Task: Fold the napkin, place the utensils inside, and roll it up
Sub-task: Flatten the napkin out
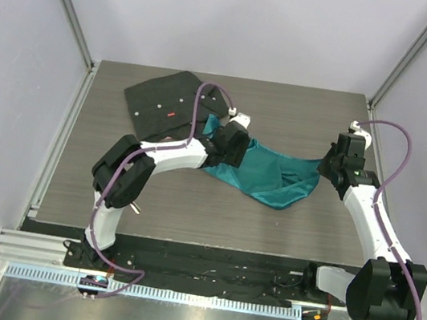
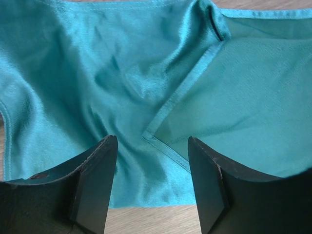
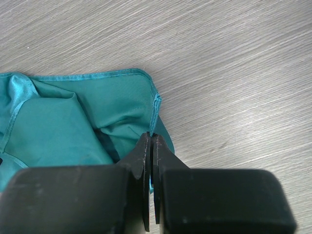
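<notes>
Nearest the lens, both arm bases sit on a black rail [image 1: 204, 272] on the near side of the napkin [image 1: 268, 177]. Pale grey walls [image 1: 244, 19] with aluminium corner posts close off the space behind the napkin and to both its sides. Under it spreads a matte table [image 1: 268, 225] of grey wood grain with long streaks, and the napkin lies around the middle of that surface.

A black buttoned shirt [image 1: 161, 103] lies flat beyond the napkin's left end, just beside it. The left arm hides whether the two touch. A small red tag [image 1: 172, 114] shows on the shirt.

The napkin is teal and shiny, rumpled into a sagging band with one hemmed corner folded over onto itself. Purple cables [image 1: 196, 113] loop along both arms above it.

At the napkin's left end the left gripper [image 2: 151, 141] points down with its fingers [image 2: 100, 165] spread apart, one on each side of the folded-over corner, gripping nothing.

At the napkin's right end the right gripper [image 3: 150, 139] has its fingers pressed together, pinching the hemmed edge of the cloth.
</notes>
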{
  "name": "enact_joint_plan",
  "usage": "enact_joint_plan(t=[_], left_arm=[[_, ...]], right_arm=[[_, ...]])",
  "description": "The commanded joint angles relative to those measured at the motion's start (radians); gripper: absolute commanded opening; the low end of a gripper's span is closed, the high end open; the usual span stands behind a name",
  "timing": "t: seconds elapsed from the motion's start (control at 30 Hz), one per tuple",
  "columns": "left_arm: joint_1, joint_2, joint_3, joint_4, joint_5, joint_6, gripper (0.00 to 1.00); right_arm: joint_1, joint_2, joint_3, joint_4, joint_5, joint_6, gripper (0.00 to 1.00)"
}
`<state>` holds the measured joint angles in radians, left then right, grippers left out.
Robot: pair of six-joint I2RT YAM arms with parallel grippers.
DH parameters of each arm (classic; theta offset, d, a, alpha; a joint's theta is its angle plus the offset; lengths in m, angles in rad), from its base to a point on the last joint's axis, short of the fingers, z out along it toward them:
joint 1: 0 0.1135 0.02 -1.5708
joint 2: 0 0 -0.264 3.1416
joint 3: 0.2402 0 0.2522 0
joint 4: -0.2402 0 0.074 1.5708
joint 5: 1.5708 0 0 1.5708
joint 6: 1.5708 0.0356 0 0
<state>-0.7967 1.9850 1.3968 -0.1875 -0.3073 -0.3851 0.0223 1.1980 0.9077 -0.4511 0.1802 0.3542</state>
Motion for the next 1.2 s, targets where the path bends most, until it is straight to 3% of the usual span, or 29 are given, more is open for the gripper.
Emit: enact_joint_plan(t=[0.0,0.47,1.0,1.17], left_arm=[[0.024,0.014,0.005,0.031,0.028,-0.012,0.62],[0.056,0.057,-0.012,0.100,0.123,-0.012,0.50],[0.068,0.106,-0.005,0.115,0.171,-0.031,0.45],[0.068,0.103,-0.007,0.123,0.175,-0.038,0.34]], right_arm=[[-0.002,-0.002,0.023,0.037,-0.010,0.006,0.01],[-0.002,-0.002,0.017,0.037,-0.019,0.003,0.01],[-0.002,0.008,0.017,0.037,-0.022,0.003,0.01],[-0.002,0.012,0.016,0.037,-0.019,0.002,0.01]])
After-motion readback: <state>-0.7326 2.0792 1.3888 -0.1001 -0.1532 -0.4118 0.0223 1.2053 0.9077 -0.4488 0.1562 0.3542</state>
